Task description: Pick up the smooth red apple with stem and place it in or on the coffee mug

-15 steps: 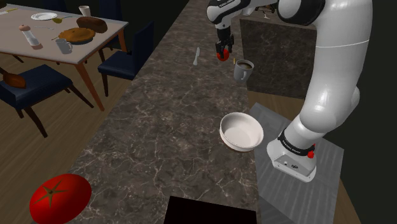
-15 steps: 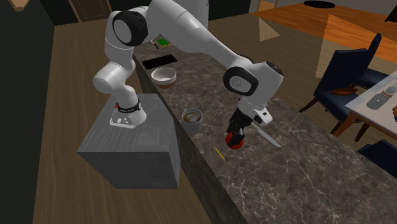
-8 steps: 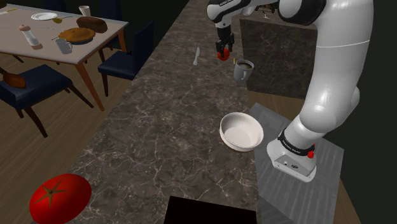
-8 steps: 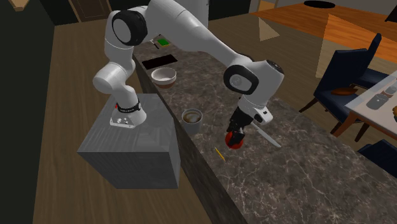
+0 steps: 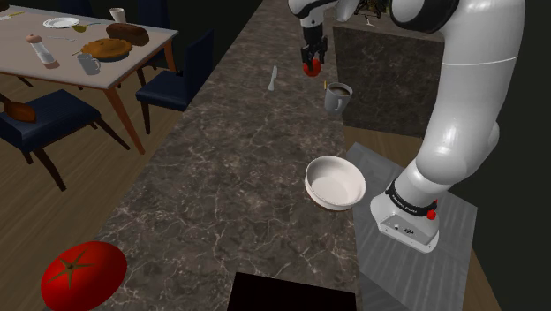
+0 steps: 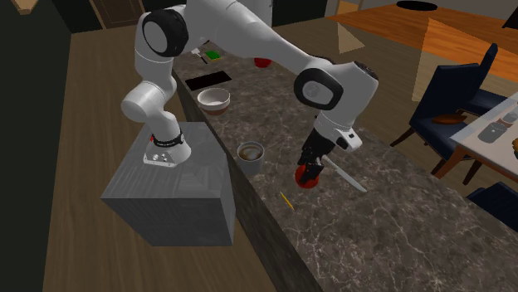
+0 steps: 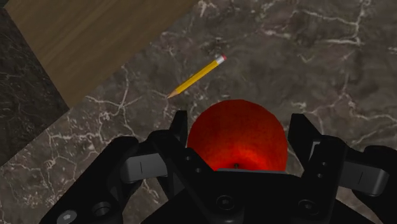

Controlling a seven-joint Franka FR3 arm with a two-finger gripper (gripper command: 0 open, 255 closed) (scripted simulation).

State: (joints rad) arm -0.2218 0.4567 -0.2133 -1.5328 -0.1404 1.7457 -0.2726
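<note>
Nearest in the shoulder view, a big red tomato (image 5: pixel 84 274) sits at the near end of the dark marbled worktop (image 5: pixel 221 194). Farther along stands a white bowl (image 5: pixel 335 184), then the grey coffee mug (image 5: pixel 335 97) with dark liquid inside. Just beyond the mug, toward the shoulder view's left, the hand (image 5: pixel 312 64) hangs above the stone, clenched on the apple (image 7: pixel 235 143) — smooth, round and deep red, finely speckled, glowing orange toward the palm, where a small dark stem spot shows. The black fingers (image 7: pixel 180 137) press its two sides. Under it a yellow pencil (image 7: pixel 196 76) lies on the worktop, with a grey knife (image 5: pixel 273 79) near. Farthest off stands a dining table (image 5: pixel 154 40) laid with dishes.
</note>
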